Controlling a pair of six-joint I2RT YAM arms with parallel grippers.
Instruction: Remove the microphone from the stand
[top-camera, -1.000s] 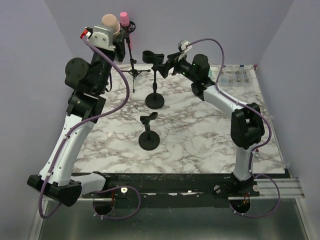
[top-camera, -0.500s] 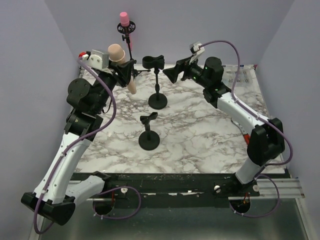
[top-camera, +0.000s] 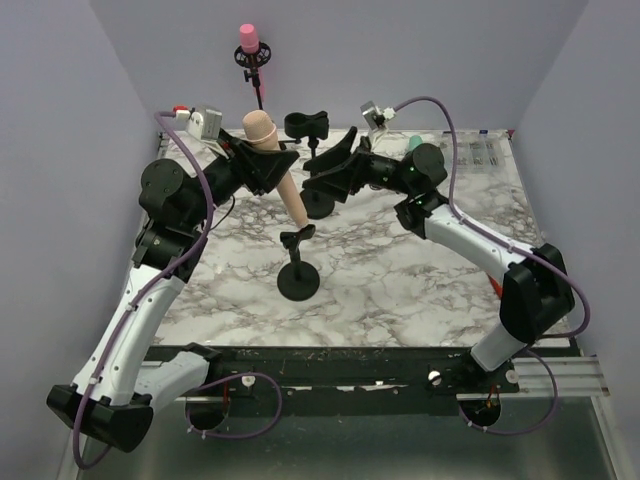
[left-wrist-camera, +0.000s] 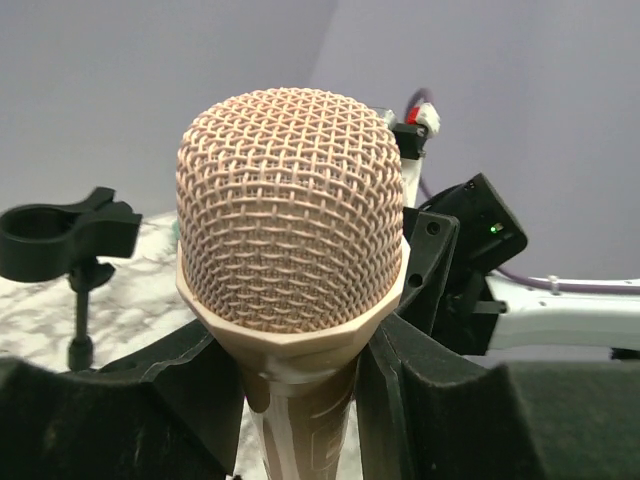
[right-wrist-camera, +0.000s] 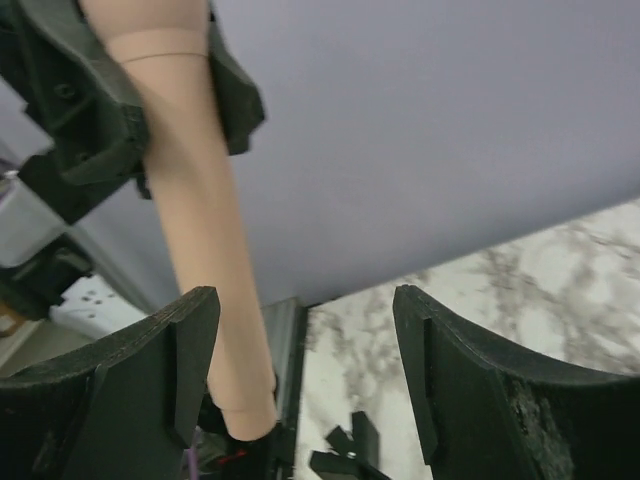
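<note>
My left gripper (top-camera: 270, 166) is shut on a beige microphone (top-camera: 290, 200) just below its mesh head and holds it tilted in the air over the table's middle, handle pointing down and right. In the left wrist view the mesh head (left-wrist-camera: 290, 210) stands large in the middle above my left gripper (left-wrist-camera: 300, 400). My right gripper (top-camera: 322, 172) is open, right beside the handle. In the right wrist view the handle (right-wrist-camera: 200, 220) runs past the left finger of my right gripper (right-wrist-camera: 310, 350), without contact.
A tall stand with an empty clip (top-camera: 306, 123) stands behind the grippers. A short stand with an empty clip (top-camera: 297, 238) stands under the handle's tip. A pink microphone (top-camera: 249, 39) sits on a tripod stand at the back.
My left arm has swung the beige microphone from the back left down and right toward the table's middle. My right gripper has moved left and higher, up to the handle.
</note>
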